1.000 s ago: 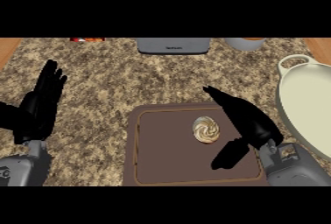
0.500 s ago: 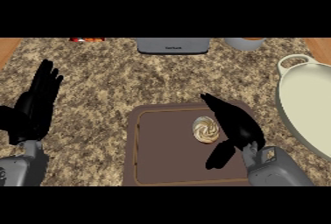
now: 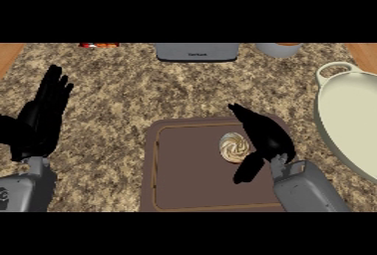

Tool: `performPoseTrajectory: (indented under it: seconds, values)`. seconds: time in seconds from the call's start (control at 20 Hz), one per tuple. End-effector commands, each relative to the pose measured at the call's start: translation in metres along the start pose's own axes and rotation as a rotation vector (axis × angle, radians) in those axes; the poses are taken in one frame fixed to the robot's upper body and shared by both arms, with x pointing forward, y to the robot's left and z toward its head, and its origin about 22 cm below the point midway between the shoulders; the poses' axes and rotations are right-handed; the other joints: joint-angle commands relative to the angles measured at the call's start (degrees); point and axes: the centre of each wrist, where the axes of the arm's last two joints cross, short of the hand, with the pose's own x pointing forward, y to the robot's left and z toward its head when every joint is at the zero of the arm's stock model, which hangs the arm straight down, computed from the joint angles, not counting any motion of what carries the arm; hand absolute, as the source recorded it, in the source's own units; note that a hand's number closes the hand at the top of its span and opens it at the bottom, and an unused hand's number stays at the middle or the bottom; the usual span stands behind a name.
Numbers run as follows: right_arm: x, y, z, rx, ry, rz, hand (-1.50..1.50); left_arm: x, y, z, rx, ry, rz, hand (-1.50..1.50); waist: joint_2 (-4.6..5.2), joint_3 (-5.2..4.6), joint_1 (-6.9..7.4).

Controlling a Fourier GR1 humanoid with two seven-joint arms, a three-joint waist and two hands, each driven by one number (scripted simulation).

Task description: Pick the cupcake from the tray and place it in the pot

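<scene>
The single cupcake (image 3: pixel 235 147) sat on the brown tray (image 3: pixel 184 174), toward the tray's upper right, at about one o'clock from the tray's middle, its swirled top showing. The right hand (image 3: pixel 267 140) lay just beside it at three o'clock, fingers stretched toward eleven o'clock and thumb hanging down toward seven, so the cupcake stood in the gap between them; the hand was spread wide and had hold of nothing, and whether it touched the cupcake could not be told. That spread looked like a set-up for closing round the cake from its right side, the side nearest the pot. The one cream pot (image 3: pixel 353 124) stood off the tray at three o'clock, partly cut by the view's right edge, its handle at the top, and its inside showed nothing in it, so the placing was judged not yet done. The left hand (image 3: pixel 40 122) rested at nine o'clock, well apart from the tray, fingers straight and pointing up, holding nothing. Along the counter's (image 3: pixel 125 99) far edge, at twelve o'clock, stood one grey box (image 3: pixel 197 52), one grey cup (image 3: pixel 278 49) to its right, and one small red thing (image 3: pixel 99 45) to its left, too cropped to name.
</scene>
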Motion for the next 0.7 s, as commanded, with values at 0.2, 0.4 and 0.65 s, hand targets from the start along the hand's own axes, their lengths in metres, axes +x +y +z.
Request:
performPoseTrajectory:
  seconds: [0.2,0.4,0.65]
  values:
    - [0.007,0.01,-0.016,0.006,0.067,0.009,-1.5,-0.01,-0.012,0.006,-0.003,0.005,0.001,0.0,-0.02,0.0,-0.04]
    - [-0.015,0.026,-0.016,0.035,-0.037,0.087,1.5,0.003,0.005,-0.004,0.003,-0.006,-0.01,0.0,-0.01,0.0,-0.08]
    - [-0.029,0.012,-0.025,0.02,-0.095,0.116,1.5,-0.003,0.008,0.0,0.002,-0.001,0.01,0.0,-0.01,0.0,-0.02]
